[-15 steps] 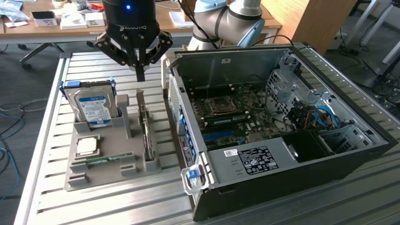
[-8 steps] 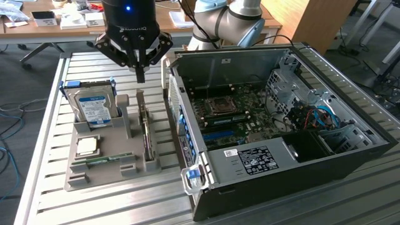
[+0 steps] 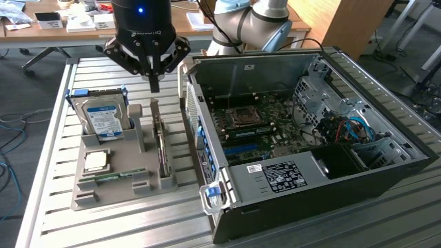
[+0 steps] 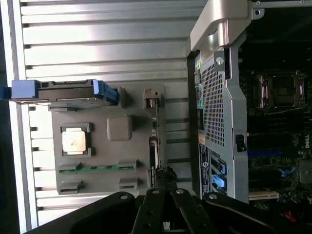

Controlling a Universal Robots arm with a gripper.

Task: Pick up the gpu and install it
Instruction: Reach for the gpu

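The work surface is a metal table (image 3: 138,227) built of long ribbed aluminium slats, with a raised rail along its edge. Two things stand directly on it. An open black computer case (image 3: 310,206) lies on its side with its interior facing up, covering most of the table toward the exterior view's right. Just beside the case, on the exterior view's left of it, a grey moulded holder (image 3: 113,194) with slots and pockets sits flat on the slats. A narrow strip of bare slats separates holder and case, and more bare slats show beyond the holder on its side away from the case.
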